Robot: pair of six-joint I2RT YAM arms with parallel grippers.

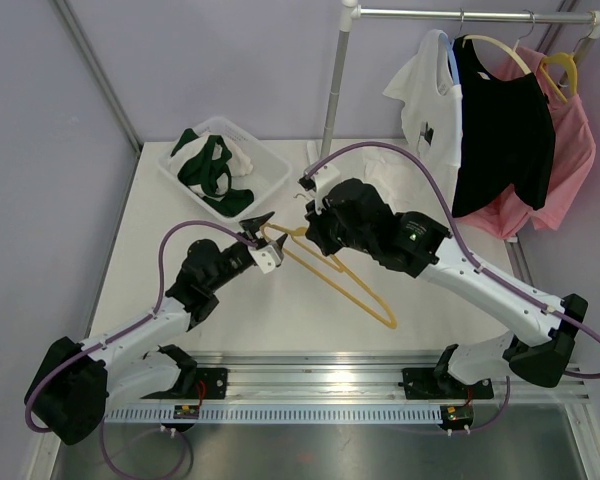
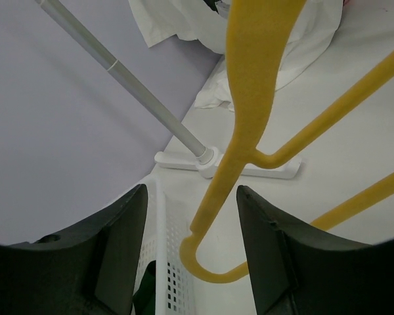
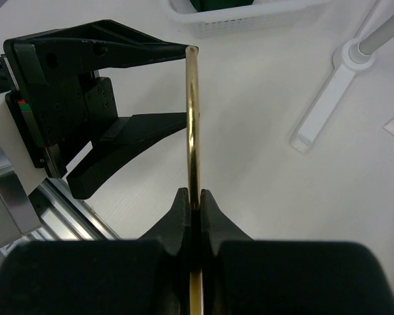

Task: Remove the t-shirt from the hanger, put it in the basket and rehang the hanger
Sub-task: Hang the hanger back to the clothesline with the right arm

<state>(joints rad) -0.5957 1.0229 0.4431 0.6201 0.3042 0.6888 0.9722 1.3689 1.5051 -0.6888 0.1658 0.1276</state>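
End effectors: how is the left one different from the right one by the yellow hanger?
The left end effector has its jaws apart; the right end effector is pinched shut. The left end effector only straddles the yellow hanger; the right end effector grips it. Both are black and meet at the same bare hanger.

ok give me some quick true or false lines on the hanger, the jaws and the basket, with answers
1. The right gripper has its jaws shut on the yellow hanger. True.
2. A t-shirt hangs on that hanger. False: it is bare.
3. The left gripper has its jaws clamped on the hanger. False: they stand apart, with the hanger between them.
4. The white basket holds green fabric. True.
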